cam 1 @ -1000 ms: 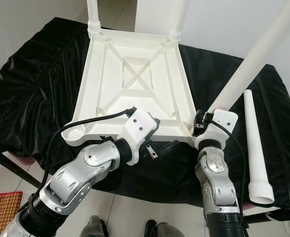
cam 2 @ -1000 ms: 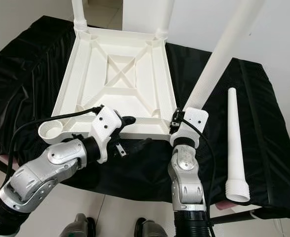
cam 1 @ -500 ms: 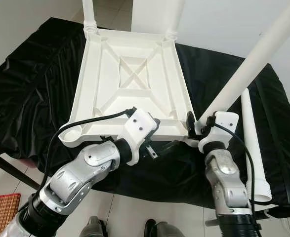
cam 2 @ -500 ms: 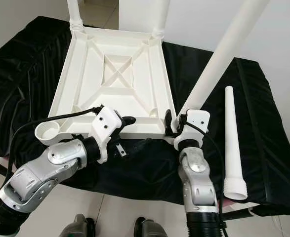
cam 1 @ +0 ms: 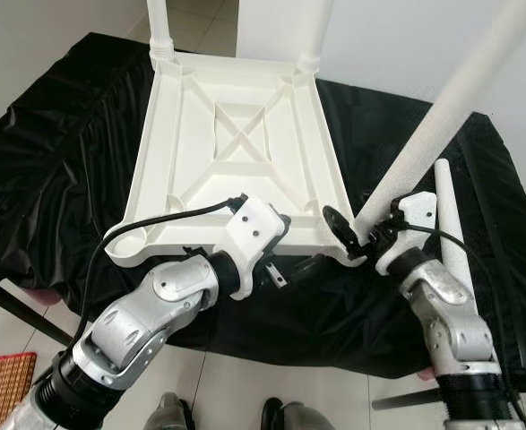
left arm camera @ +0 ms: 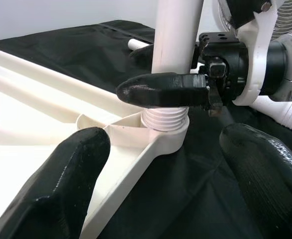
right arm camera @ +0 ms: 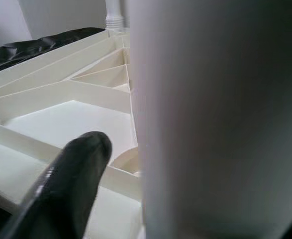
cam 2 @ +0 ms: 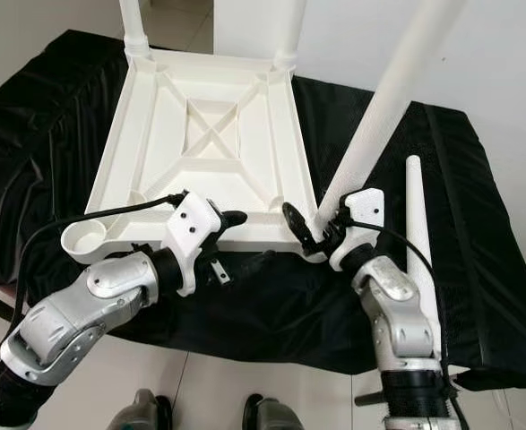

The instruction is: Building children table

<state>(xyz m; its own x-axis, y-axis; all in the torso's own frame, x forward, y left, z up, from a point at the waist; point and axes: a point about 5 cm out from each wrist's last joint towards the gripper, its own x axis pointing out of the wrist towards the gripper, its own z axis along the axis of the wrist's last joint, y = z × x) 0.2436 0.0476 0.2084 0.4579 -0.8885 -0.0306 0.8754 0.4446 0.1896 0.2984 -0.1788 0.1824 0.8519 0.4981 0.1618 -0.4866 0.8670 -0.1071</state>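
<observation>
Surface: black cloth-covered table (cam 1: pixel 56 170), frame centre
Room: pale tiled floor (cam 1: pixel 245 394), white wall (cam 1: pixel 406 36)
Tabletop: upturned white plastic tabletop (cam 1: pixel 236 152), centre
Right gripper (cam 2: pixel 321 226): open around tilted white plastic leg (cam 2: pixel 388 98)
Left gripper (cam 1: pixel 285 260): fingers apart, near edge
Spare: white leg tube (cam 1: pixel 464 269), right

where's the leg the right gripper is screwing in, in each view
Left eye view: table leg slants up from the near right corner.
Right eye view: same.
Left wrist view: upright, threaded into the corner socket.
Right wrist view: the broad white column.
Shared landmark: that socket.
</observation>
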